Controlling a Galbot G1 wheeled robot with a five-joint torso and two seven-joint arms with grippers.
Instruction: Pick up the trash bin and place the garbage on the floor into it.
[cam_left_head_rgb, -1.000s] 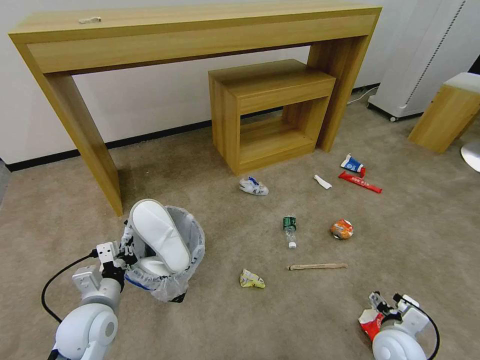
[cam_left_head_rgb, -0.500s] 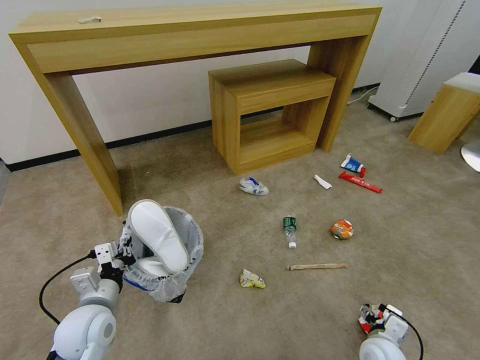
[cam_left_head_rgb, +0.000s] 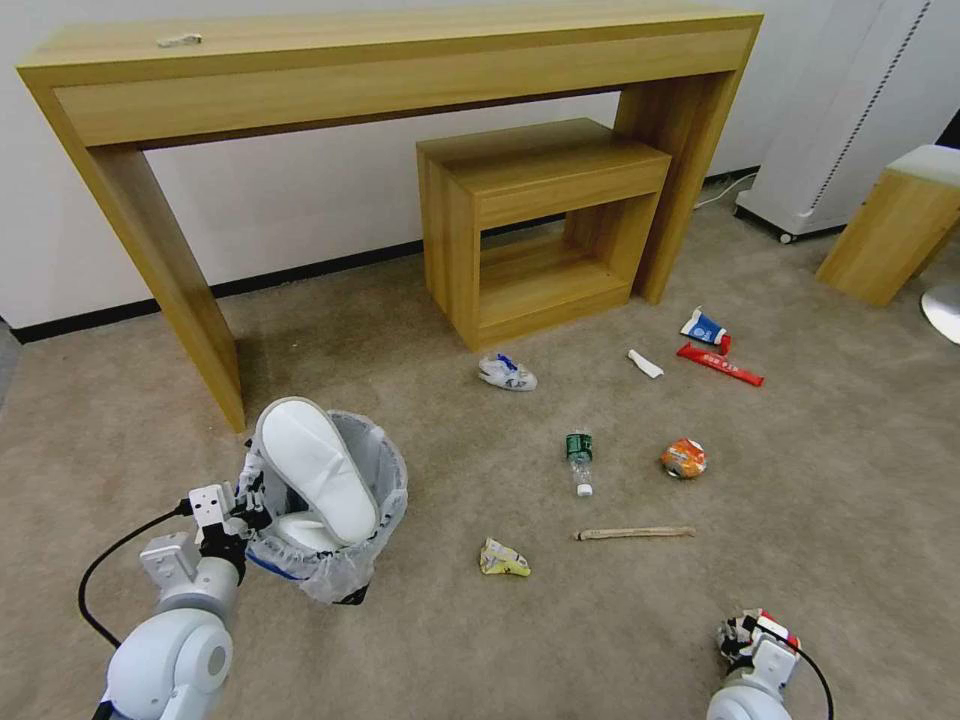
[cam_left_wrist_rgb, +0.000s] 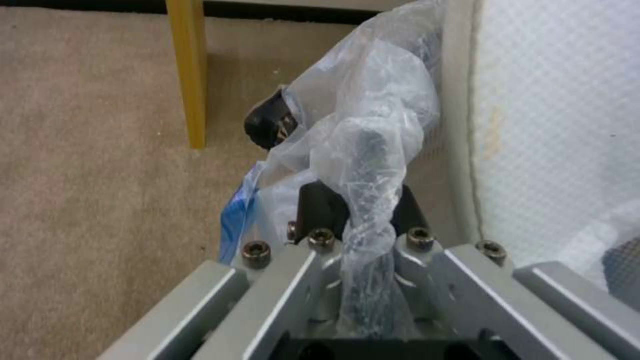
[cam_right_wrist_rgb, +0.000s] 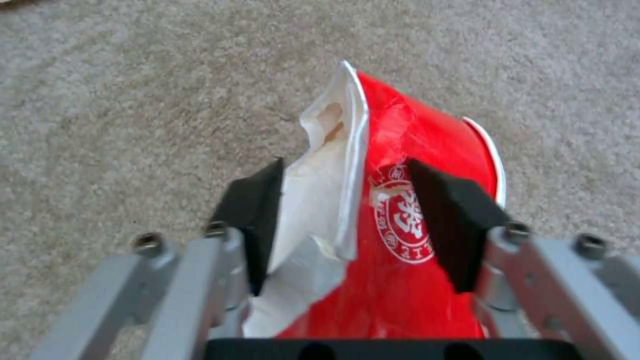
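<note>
The trash bin (cam_left_head_rgb: 345, 525), black with a crinkled plastic liner, hangs tilted at the lower left with a white slipper (cam_left_head_rgb: 315, 478) sticking out of it. My left gripper (cam_left_head_rgb: 245, 507) is shut on its rim and bag (cam_left_wrist_rgb: 363, 165); the slipper (cam_left_wrist_rgb: 560, 125) lies beside the fingers. At the lower right my right gripper (cam_left_head_rgb: 752, 640) is closing on a crushed red paper bowl (cam_right_wrist_rgb: 407, 250), pads on both sides. Still on the floor (cam_left_head_rgb: 400, 650): a yellow wrapper (cam_left_head_rgb: 503, 559), wooden stick (cam_left_head_rgb: 635, 533), bottle (cam_left_head_rgb: 579, 460), orange wrapper (cam_left_head_rgb: 684, 458), red bar wrapper (cam_left_head_rgb: 720, 364), and carton (cam_left_head_rgb: 703, 327).
A long wooden console table (cam_left_head_rgb: 380, 70) stands along the wall with a smaller wooden stand (cam_left_head_rgb: 540, 220) under its right end. A crumpled white wrapper (cam_left_head_rgb: 507, 373) and a small white roll (cam_left_head_rgb: 645, 363) lie before it. A wooden stool (cam_left_head_rgb: 890, 230) and a white appliance (cam_left_head_rgb: 840, 110) stand at the right.
My right gripper has moved down toward the floor with the red paper bowl between its fingers. The left arm and the bin have barely moved.
</note>
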